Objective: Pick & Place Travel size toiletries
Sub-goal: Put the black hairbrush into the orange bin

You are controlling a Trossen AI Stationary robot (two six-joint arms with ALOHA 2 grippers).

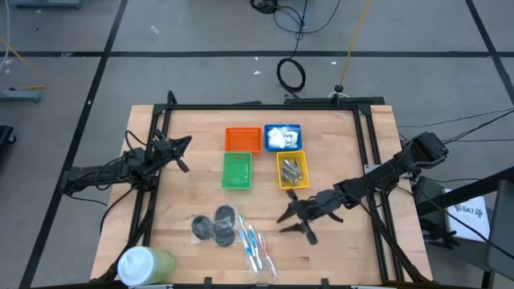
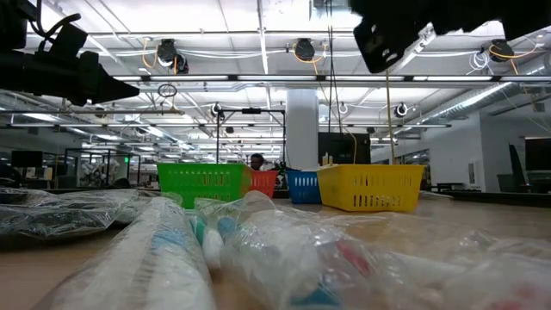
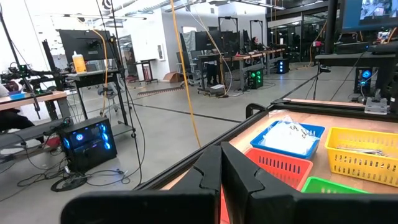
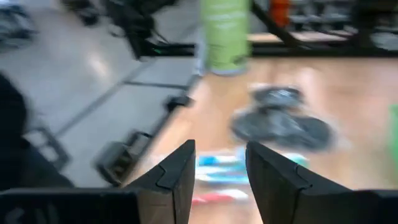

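- Toothbrushes (image 1: 255, 245) lie at the desk's (image 1: 345, 249) near edge, beside dark discs (image 1: 215, 226)
- Right gripper (image 1: 294, 218), fingers apart and empty, hovers near them
- Left gripper (image 1: 183, 154), fingers closed, waits beside the orange basket (image 1: 242, 140)

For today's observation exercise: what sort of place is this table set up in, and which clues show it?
Probably an open-plan robotics lab or workshop: exposed ceiling lights and ducts, workbenches with computers, loose cables on the floor, and a wooden table framed by two robot arms.

Bare table (image 1: 345, 144) right of yellow basket (image 1: 291, 170).
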